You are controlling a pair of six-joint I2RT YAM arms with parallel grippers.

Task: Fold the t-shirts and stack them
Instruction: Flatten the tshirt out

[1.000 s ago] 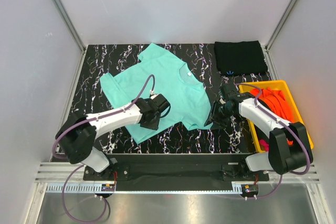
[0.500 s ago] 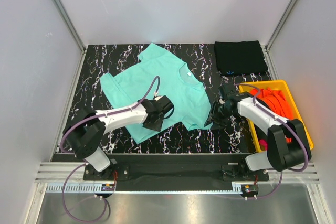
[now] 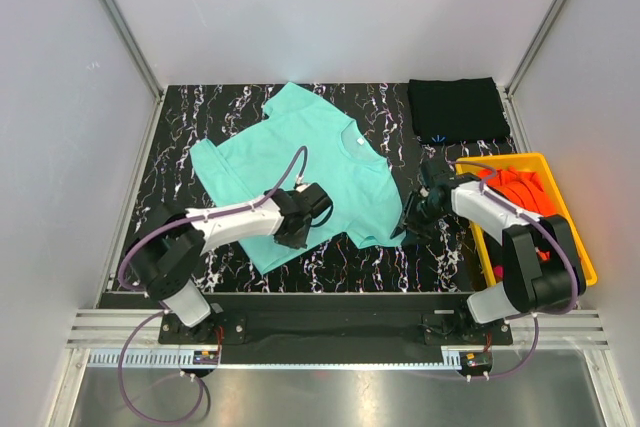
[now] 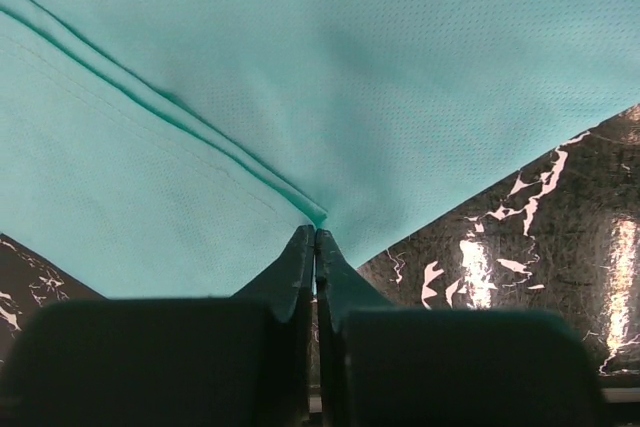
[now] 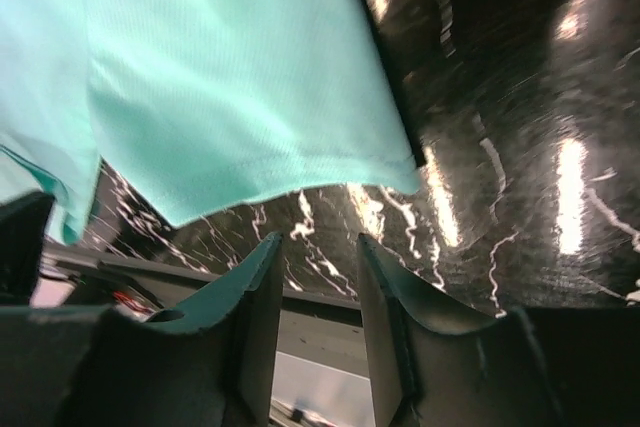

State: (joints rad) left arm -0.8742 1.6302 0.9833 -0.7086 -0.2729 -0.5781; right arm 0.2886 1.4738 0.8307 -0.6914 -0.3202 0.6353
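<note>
The light teal t-shirt (image 3: 300, 169) lies spread and slanted on the black marble table (image 3: 180, 117). My left gripper (image 3: 293, 234) is at the shirt's near hem. In the left wrist view its jaws (image 4: 316, 232) are shut on a pinch of teal cloth (image 4: 300, 67), and creases run out from the tips. My right gripper (image 3: 409, 223) is open and empty just beside the shirt's right sleeve. In the right wrist view (image 5: 318, 247) the sleeve hem (image 5: 230, 97) hangs just beyond the fingertips. A folded black t-shirt (image 3: 458, 110) lies at the back right.
A yellow bin (image 3: 560, 202) stands at the right edge. It holds the bright orange shirt (image 3: 520, 192) and a bit of magenta cloth (image 3: 500, 272). Grey walls close in the table on three sides. The arm bases sit at the near edge.
My left gripper has slid a little to the right along the teal shirt's near hem and its elbow has come forward. My right gripper has hardly moved.
</note>
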